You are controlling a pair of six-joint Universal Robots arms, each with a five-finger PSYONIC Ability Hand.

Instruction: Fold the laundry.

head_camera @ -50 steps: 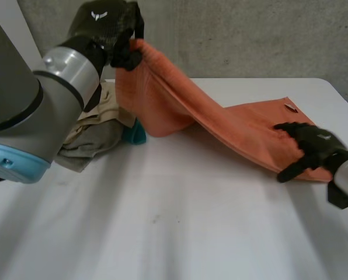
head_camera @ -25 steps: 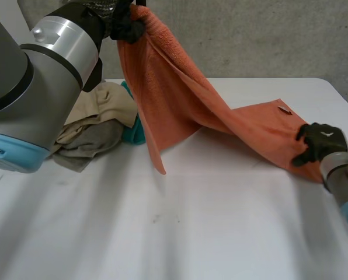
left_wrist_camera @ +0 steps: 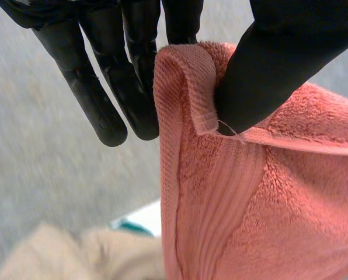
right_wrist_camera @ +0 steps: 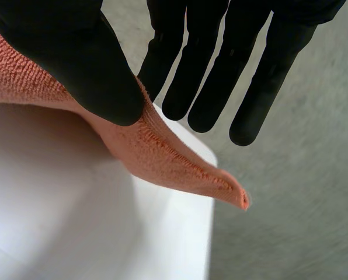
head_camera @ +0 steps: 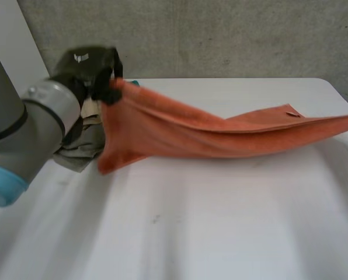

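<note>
Towel (head_camera: 221,131) spans mid-frame, upper left to right edge, taut over table (head_camera: 191,233), prob. to spread it flat before folding. Left hand (head_camera: 87,67) pinches one corner w/ thumb. Right hand (right_wrist_camera: 69,64) pinches the far end likewise.

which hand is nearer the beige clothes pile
Left. The left hand pinches the orange terry towel beside the beige clothes pile; the right hand pinches the towel's far corner.

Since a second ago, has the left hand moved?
Yes. The left hand, pinching the towel, has dropped toward the clothes pile.
</note>
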